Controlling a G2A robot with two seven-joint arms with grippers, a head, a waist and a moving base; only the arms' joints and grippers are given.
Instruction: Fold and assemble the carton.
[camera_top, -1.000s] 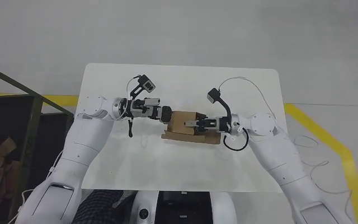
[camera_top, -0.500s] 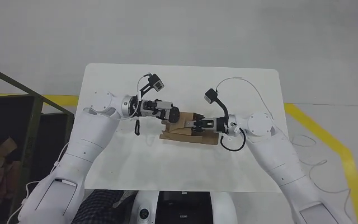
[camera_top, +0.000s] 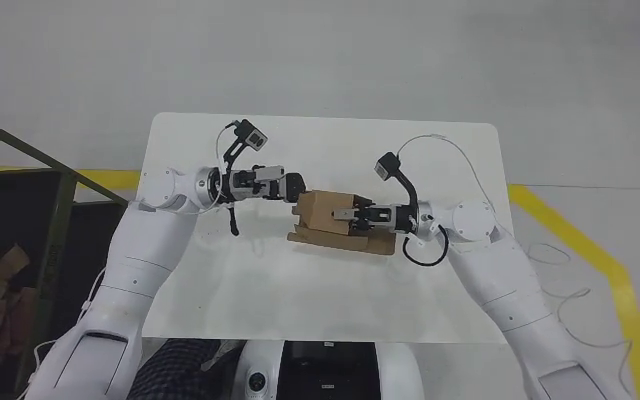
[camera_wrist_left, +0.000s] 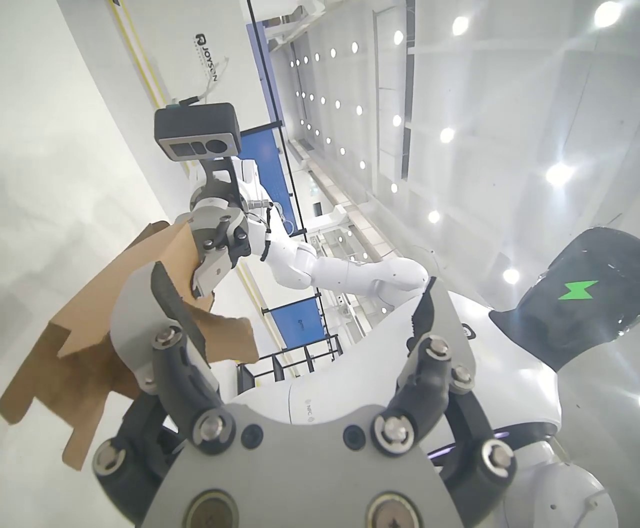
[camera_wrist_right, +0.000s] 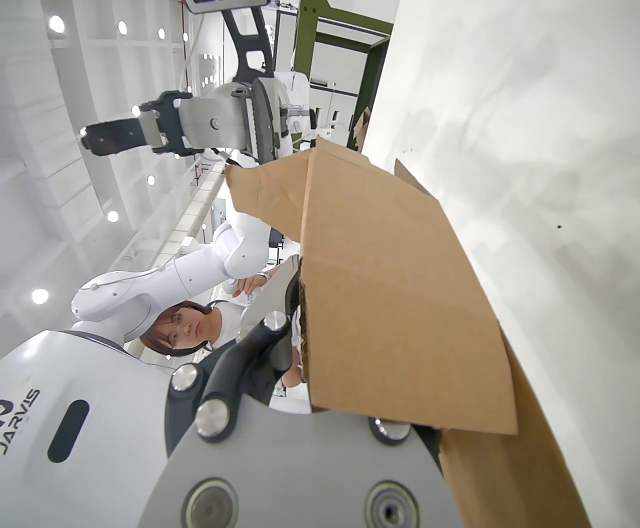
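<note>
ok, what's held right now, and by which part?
Right tool clamps the carton by a raised wall's edge; left tool open, holding nothing.

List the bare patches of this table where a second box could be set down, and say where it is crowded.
Bare: the far strip of the table, beyond both arms, and the near strip between the carton and the front edge. Crowded: the middle band, where the left claw and right claw flank the carton.

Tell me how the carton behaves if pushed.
The carton is probably light: the right tool pinching one panel holds it raised. Likely floppy at the creases, since its flaps splay unfolded. Thin board, so a push may bend a flap rather than shift it.
</note>
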